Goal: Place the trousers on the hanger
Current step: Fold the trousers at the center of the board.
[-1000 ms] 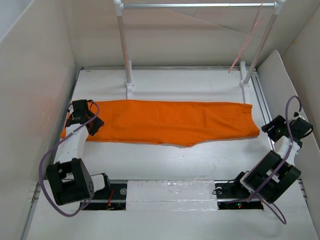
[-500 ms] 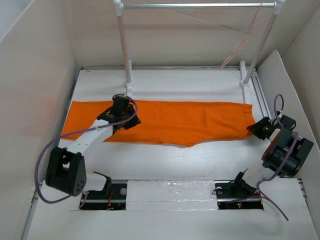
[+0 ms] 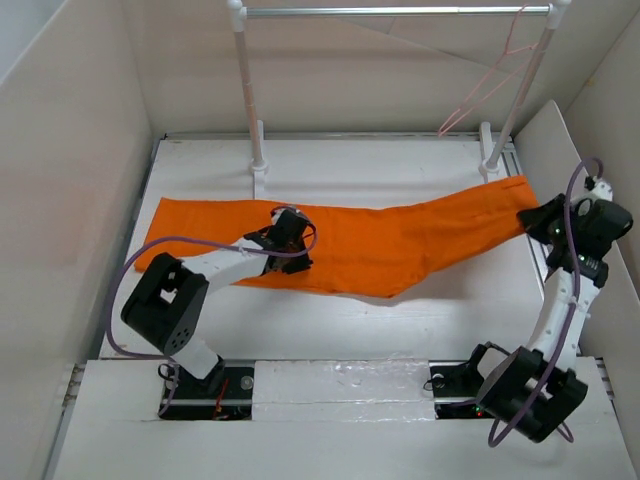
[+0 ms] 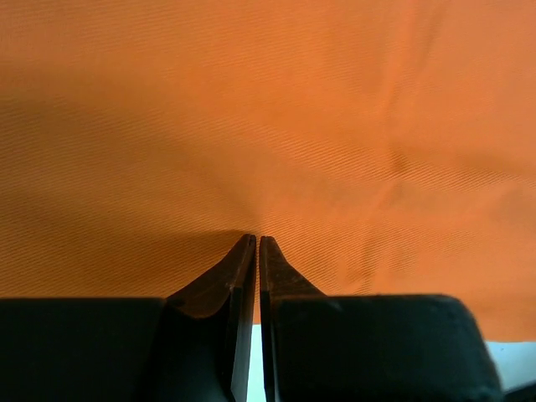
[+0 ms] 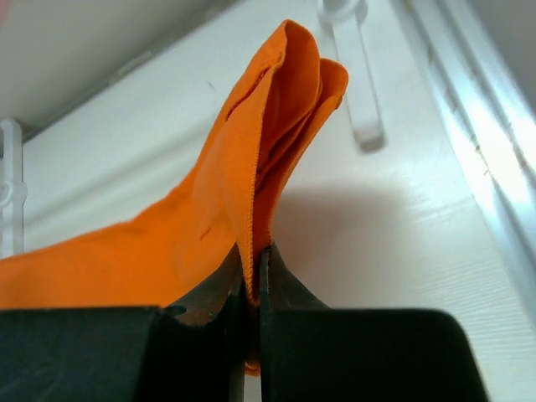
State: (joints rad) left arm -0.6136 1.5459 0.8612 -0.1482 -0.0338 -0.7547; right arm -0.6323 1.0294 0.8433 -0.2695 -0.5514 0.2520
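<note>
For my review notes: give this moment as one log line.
phase: grasp | left gripper: jaws shut on orange trousers, near edge | right gripper: jaws shut on trousers end, raised | hanger: on rail, untouched

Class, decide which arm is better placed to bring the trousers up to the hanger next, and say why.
Right. The right gripper is clamped on the raised end of the trousers, on the side where the hanger hangs; the left gripper sits mid-cloth, farther away.
</note>
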